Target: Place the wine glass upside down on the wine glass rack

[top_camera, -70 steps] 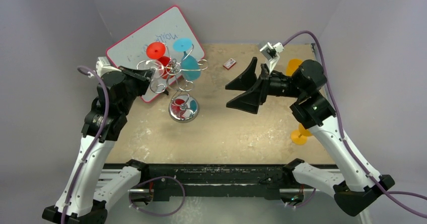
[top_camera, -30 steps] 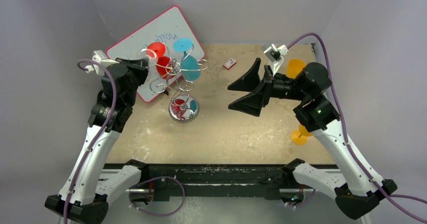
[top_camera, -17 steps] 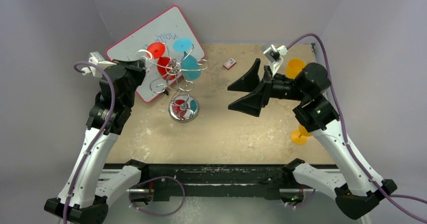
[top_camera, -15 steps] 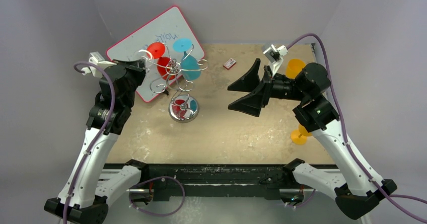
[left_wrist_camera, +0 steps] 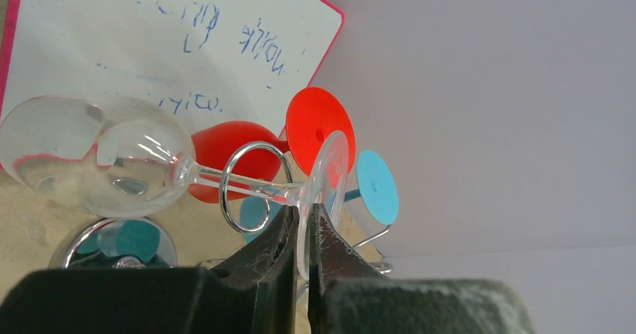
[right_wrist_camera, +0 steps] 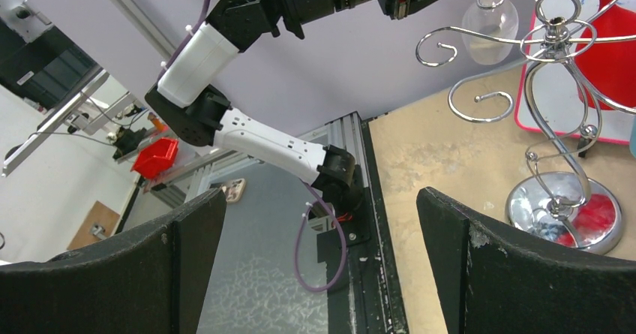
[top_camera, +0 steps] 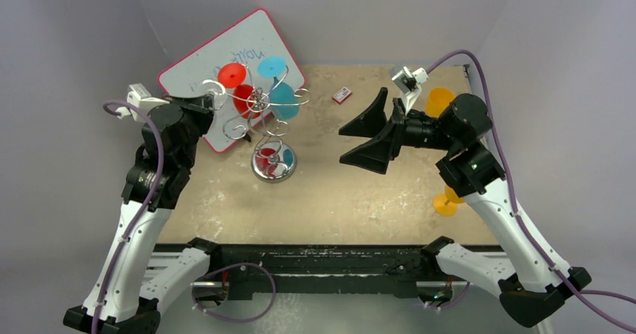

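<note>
- left gripper (left_wrist_camera: 305, 225): jaws pressed onto the foot of the clear wine glass (left_wrist_camera: 112, 161), pinching it. The glass hangs foot up, bowl down, at the left side of the wine glass rack (top_camera: 259, 170).
- The stem threads one curled loop (left_wrist_camera: 256, 145) of the rack. The foot sits a little past the loop and apart from it, so the glass looks carried by the gripper, not by the wire yet.
- Just changed: in the last half second the left wrist and forearm drew outward from the rack's post and dipped a touch. The pinch is unchanged.
- My read: the stem is in its slot, so insertion is done. What's left is lowering until the foot lands on the loop, then letting go. Close to done, not done.
- Versus the earliest frame: the gripper tip was already at the rack's left side, only a little nearer the post. Now the tip is at the rack's outer left curl.
- right gripper (top_camera: 351, 145): jaws spread wide, holding nothing, well to the right of the rack and pointing at it. It backed off slightly after the earliest frame and has not moved in the last second.
- red glass (top_camera: 234, 75) and teal glass (top_camera: 283, 100) hang on the rack's far side, same spots as before. The rack base has not shifted.
- Risk: the foot is held by its thin edge. A sideways tug could drag the rack or knock the red glass just behind the loop.
</note>
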Robot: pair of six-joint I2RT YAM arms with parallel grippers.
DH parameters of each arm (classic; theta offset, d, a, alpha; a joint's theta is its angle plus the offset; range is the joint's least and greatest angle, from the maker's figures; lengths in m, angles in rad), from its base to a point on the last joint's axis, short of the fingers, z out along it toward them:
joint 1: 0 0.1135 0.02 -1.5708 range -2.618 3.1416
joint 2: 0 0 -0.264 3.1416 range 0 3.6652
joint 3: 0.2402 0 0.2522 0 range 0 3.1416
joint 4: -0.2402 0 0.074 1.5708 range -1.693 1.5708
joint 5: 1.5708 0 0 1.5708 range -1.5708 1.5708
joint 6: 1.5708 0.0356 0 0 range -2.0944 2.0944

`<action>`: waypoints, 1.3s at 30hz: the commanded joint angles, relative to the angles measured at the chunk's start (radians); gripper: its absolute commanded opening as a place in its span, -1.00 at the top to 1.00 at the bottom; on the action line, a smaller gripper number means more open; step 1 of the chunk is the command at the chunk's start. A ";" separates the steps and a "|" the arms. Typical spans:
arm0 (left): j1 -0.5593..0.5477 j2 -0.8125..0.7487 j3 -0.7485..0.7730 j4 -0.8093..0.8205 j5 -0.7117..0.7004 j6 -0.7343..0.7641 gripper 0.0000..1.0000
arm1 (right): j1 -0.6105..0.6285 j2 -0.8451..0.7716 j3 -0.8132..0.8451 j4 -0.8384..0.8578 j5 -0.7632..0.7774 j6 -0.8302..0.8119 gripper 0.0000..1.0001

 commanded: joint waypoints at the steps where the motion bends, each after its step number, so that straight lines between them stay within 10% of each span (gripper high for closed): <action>1: 0.006 -0.027 0.022 0.041 0.015 -0.014 1.00 | 0.002 -0.008 0.003 0.035 0.013 -0.005 -1.00; 39: 0.006 -0.051 -0.006 -0.098 0.019 0.005 0.48 | 0.001 0.005 -0.005 -0.004 0.057 0.002 -1.00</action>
